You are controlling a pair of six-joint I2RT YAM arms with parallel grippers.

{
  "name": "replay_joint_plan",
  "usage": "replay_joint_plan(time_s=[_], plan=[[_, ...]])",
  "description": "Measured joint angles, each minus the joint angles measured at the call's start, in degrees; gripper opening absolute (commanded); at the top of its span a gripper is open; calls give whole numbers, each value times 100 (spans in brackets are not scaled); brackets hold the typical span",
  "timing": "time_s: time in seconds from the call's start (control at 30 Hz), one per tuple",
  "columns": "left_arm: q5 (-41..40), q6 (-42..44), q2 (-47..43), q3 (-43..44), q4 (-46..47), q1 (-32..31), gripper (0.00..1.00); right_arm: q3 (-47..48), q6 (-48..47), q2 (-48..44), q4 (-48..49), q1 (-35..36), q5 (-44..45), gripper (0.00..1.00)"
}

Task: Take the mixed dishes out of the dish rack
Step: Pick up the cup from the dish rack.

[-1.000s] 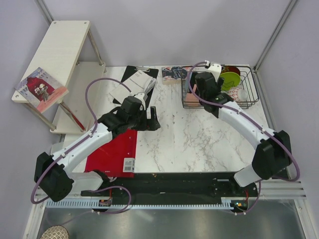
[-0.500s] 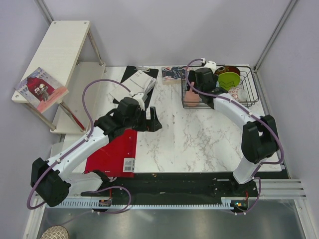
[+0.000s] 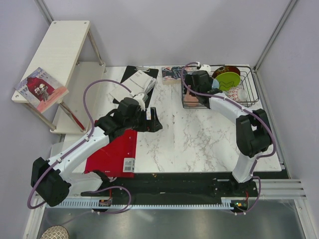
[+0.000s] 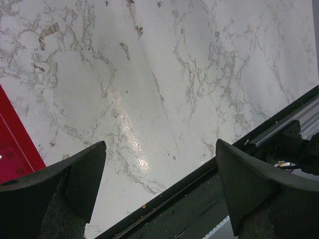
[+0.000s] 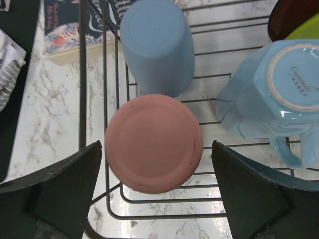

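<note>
Overhead, the wide-spread right hand point(image 5: 155, 162) half hides the pink cup point(image 5: 153, 143) in the dish rack point(image 5: 81, 89).

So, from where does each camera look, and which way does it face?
Top: above, behind the robot, looking down on the table; left arm, right arm show.
Left wrist: looks down at bare table; open left claw shows.
Right wrist: looks down into the rack at the pink cup; open right claw shows.
Shared: top and right wrist show the rack.

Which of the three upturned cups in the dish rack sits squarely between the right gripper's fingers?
The pink cup, centred below the open right gripper. The grey-blue cup lies beyond it; the light blue mug sits off to the side.
</note>
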Motion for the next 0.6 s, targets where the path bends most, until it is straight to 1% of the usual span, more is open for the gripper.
replay_joint_plan(time_s=[0.07, 0.13, 0.17, 0.23, 0.27, 0.33, 0.37, 0.43, 0.47, 0.5, 0.53, 0.6], plan=[[2, 0, 20, 0, 0, 0, 96, 0, -22, 164, -20, -7, 2, 96], [4, 0, 46, -2, 2, 0, 96, 0, -46, 291, -52, -15, 7, 90], [4, 0, 52, -4, 2, 0, 96, 0, -63, 319, -68, -22, 7, 83], [4, 0, 66, -9, 2, 0, 96, 0, -90, 341, -94, -33, 22, 75], [7, 0, 74, -9, 2, 0, 96, 0, -96, 341, -79, -35, 42, 66], [7, 0, 94, -9, 2, 0, 96, 0, -85, 337, -9, -42, 61, 61], [7, 0, 103, -9, 2, 0, 96, -4, -96, 334, 7, -42, 70, 55], [7, 0, 122, -9, 2, 0, 96, -22, -103, 313, 42, -48, 87, 47], [7, 0, 125, -11, 2, 0, 96, -35, -103, 291, 66, -48, 96, 39], [7, 0, 125, -11, 2, 0, 96, -52, -103, 264, 87, -48, 107, 36], [7, 0, 125, -11, 2, 0, 96, -83, -103, 212, 101, -48, 116, 32], [7, 0, 125, -13, 4, 0, 96, -162, -101, 85, 116, -48, 133, 20]])
